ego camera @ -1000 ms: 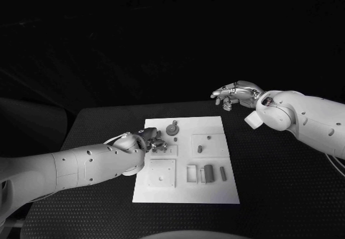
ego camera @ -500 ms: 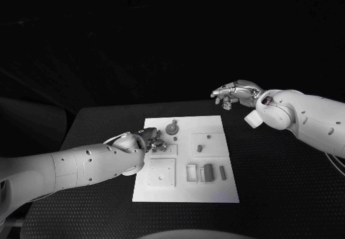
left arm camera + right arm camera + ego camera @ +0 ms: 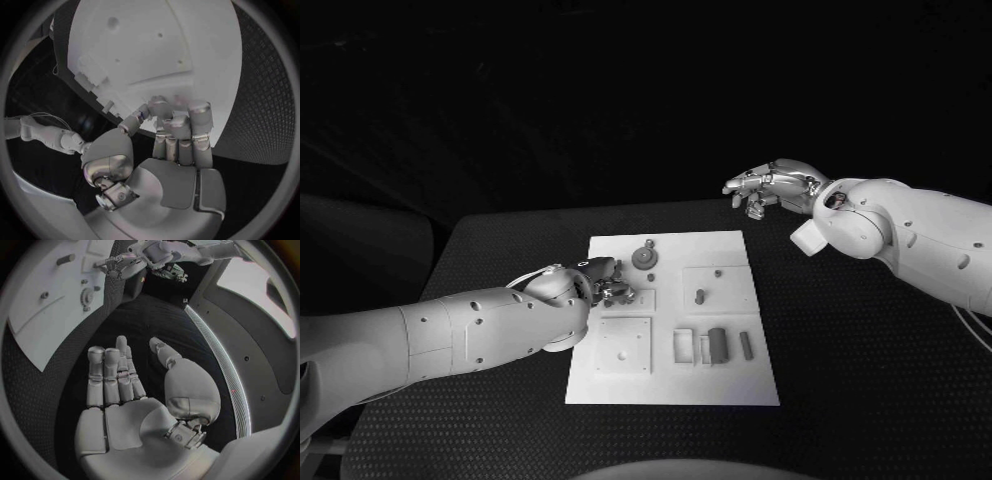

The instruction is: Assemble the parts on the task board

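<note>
On the black, fine-textured table (image 3: 877,380) lies the flat white task board (image 3: 672,390), bearing small grey parts: a round gear-like piece (image 3: 645,259), a peg (image 3: 701,297) and upright blocks (image 3: 717,345). Left hand (image 3: 589,283) rests over the board's left edge, fingers curled together; any grasp cannot be told. Right hand (image 3: 769,187) hovers beyond the far right corner, fingers apart, empty.

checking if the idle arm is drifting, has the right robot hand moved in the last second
No. The silver right robot hand hangs beyond the far right corner of the white rectangular task board, in the same spot relative to that corner as in both earlier head views.
</note>
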